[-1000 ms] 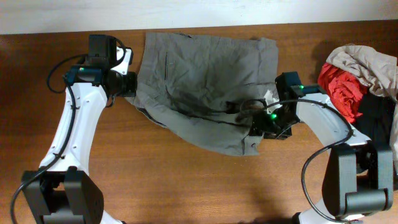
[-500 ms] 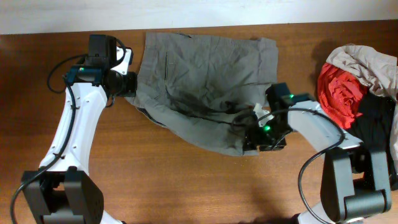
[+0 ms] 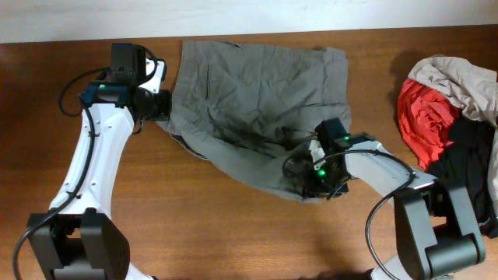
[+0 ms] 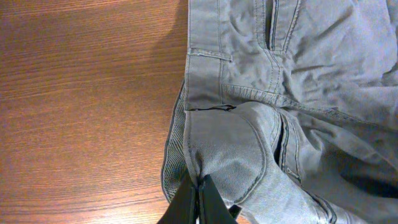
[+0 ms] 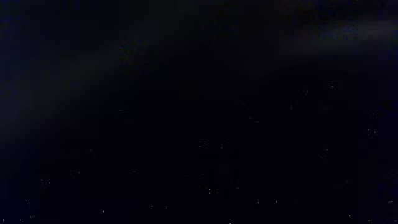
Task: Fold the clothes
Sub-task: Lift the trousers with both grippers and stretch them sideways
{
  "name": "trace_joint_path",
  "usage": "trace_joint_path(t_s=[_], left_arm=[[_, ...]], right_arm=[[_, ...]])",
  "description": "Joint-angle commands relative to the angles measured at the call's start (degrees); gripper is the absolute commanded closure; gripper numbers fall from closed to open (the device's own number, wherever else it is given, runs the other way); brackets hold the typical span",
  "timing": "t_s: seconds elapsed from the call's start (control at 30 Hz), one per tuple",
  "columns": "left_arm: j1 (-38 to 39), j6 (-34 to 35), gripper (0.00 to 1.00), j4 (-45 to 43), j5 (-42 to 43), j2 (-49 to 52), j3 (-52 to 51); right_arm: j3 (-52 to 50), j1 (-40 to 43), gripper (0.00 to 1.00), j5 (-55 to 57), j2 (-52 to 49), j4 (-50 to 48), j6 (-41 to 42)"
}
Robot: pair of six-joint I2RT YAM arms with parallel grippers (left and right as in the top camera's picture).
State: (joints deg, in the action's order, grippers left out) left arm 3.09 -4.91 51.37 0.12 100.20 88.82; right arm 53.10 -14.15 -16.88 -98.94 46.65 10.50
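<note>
Well, shorts [image 3: 257, 109] lie spread on counter [image 3: 233, 241]; prob soft, light, floppy w/ stiffer waistband, best gripped at hems/corners; left jaws pinched together on waistband edge; right jaws buried in cloth, can't tell.

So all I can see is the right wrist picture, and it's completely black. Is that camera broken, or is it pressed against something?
Observer: From overhead, the right gripper is down on the lower edge of the grey-olive shorts, so cloth is probably covering the lens.
Visitor: Has it grabbed them?
Observer: Can't tell. From overhead, the wrist itself hides its jaws.
Visitor: And the other arm?
Observer: Its wrist view shows the left gripper pinched shut on an edge of the shorts.
</note>
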Motion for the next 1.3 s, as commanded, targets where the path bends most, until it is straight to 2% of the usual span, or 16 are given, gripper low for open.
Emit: trace_joint_path(t_s=[0.0,0.07,0.13,0.3,0.57,0.67,0.9,0.93,1.0,1.07,1.1,1.13,1.17,1.23,1.27], left_arm=[[-0.3,-0.7,0.99,-0.1,-0.6,-0.1,0.2],[-0.3,-0.7,0.99,-0.1,-0.6,-0.1,0.2],[-0.3,-1.0,0.99,-0.1,-0.6,-0.2,0.2],[-0.3,-1.2,1.00,2.4,-0.6,-1.0,3.5],[-0.3,-1.2,0.99,15.2,-7.3,-4.4,13.8],[-0.3,-1.2,0.99,18.8,-7.5,-6.9,15.9],[-0.7,-1.2,0.99,17.2,-7.5,-13.9,18.1],[-0.8,-1.2,0.99,16.4,-7.5,-14.8,18.1],[-0.8,-1.2,1.00,16.0,-7.5,-16.0,18.1],[-0.8,-1.2,1.00,16.4,-7.5,-16.3,18.1],[-0.7,-1.2,1.00,16.7,-7.5,-16.3,18.1],[-0.7,-1.2,1.00,16.8,-7.5,-16.3,18.1],[-0.8,-1.2,1.00,16.4,-7.5,-16.3,18.1],[-0.8,-1.2,1.00,14.9,-7.5,-16.3,18.1],[-0.7,-1.1,1.00,13.6,-7.3,-16.3,18.1]], right_arm=[[-0.7,-1.4,0.80,-0.9,1.6,1.0,0.7],[-0.2,-1.4,0.90,-0.9,2.9,2.7,0.7],[0.6,-1.1,0.96,-0.9,5.0,4.7,0.7],[5.6,-1.1,0.96,2.0,15.3,11.2,1.6],[16.6,-1.1,0.96,32.0,27.5,22.4,12.6],[18.6,-1.1,0.96,31.9,29.1,22.9,12.5],[24.4,-1.1,0.96,32.8,30.9,21.5,11.8],[25.4,-1.1,0.96,32.2,30.9,20.9,10.9],[26.9,-1.1,0.96,28.1,30.9,19.5,1.7],[27.5,-0.9,0.96,28.5,30.9,19.9,3.5],[27.7,-0.8,0.96,23.0,30.9,19.8,3.0],[27.7,-0.9,0.96,17.4,30.9,19.7,-1.2],[27.7,-0.7,0.96,20.4,30.9,20.6,-4.7],[28.5,1.2,0.96,32.2,31.0,22.0,5.7],[29.7,2.8,0.96,28.5,31.1,21.6,5.6]])
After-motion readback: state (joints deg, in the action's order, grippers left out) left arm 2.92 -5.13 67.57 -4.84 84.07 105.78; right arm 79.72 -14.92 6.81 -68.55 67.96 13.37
